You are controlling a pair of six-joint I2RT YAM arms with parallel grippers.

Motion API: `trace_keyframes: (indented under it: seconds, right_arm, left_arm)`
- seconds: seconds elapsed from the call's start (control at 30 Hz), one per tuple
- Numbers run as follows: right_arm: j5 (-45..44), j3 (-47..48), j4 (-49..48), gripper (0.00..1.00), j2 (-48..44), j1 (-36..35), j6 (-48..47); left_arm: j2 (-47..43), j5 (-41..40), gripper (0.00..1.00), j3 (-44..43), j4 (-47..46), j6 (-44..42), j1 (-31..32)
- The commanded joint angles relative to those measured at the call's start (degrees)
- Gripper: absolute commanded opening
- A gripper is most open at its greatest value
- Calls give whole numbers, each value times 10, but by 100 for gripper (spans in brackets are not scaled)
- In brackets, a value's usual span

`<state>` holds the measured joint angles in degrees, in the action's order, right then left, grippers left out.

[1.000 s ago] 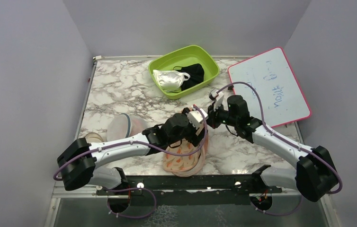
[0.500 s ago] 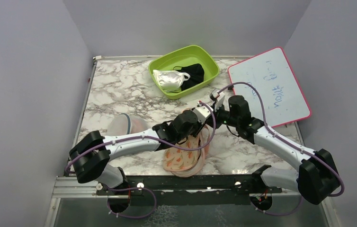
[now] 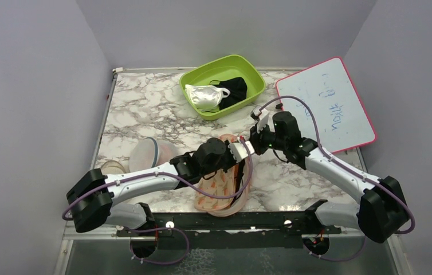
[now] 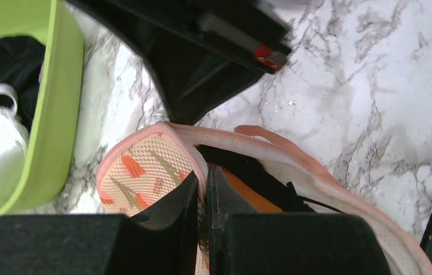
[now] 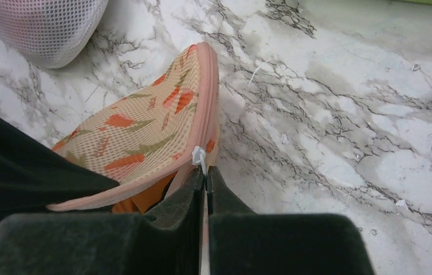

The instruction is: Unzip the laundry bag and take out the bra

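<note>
The laundry bag (image 3: 223,188) lies on the marble near the front edge, its zip partly undone and its mouth gaping. My left gripper (image 3: 240,153) (image 4: 203,179) is shut on the pink edging of the bag's upper flap (image 4: 145,166). Inside the opening the bra (image 4: 249,193) shows as orange cloth with black trim. My right gripper (image 3: 249,144) (image 5: 205,173) is shut on the white zipper pull at the far tip of the bag (image 5: 145,134). A patch of the orange bra (image 5: 142,199) shows under the flap there too.
A green bin (image 3: 202,110) (image 4: 59,114) at the back holds a shiny white garment (image 3: 205,96) and a black cloth (image 3: 235,89). A whiteboard (image 3: 325,106) lies at the right. A round mesh dome (image 3: 148,153) (image 5: 42,26) sits left of the bag.
My left gripper has closed onto the bag's upper flap edge and drawn back slightly. The bag's mouth now gapes wider. The right gripper has held the pull throughout.
</note>
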<state>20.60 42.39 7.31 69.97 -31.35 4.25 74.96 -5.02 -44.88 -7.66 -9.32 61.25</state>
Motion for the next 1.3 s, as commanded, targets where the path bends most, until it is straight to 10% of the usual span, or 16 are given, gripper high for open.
trace_keyframes:
  seconds: [0.0, 0.47, 0.83, 1.17, 1.27]
  right_arm:
    - [-30, 34, 11, 1, 13, 2, -41]
    - [-75, 64, -150, 1, 126, 20, 44]
    - [-69, -62, -123, 1, 4, 61, 81]
    - [5, -129, -89, 1, -110, 62, 83]
    - [15, -126, -75, 1, -118, 61, 79]
  left_arm:
    - [-42, 103, 0, 22, -31, -96, 11]
    - [60, 71, 0, -24, -58, -68, 11]
    - [71, 95, 3, -21, -13, -101, 11]
    - [73, 132, 70, -71, 2, 91, 0]
    - [78, 103, 72, -69, -40, 154, 1]
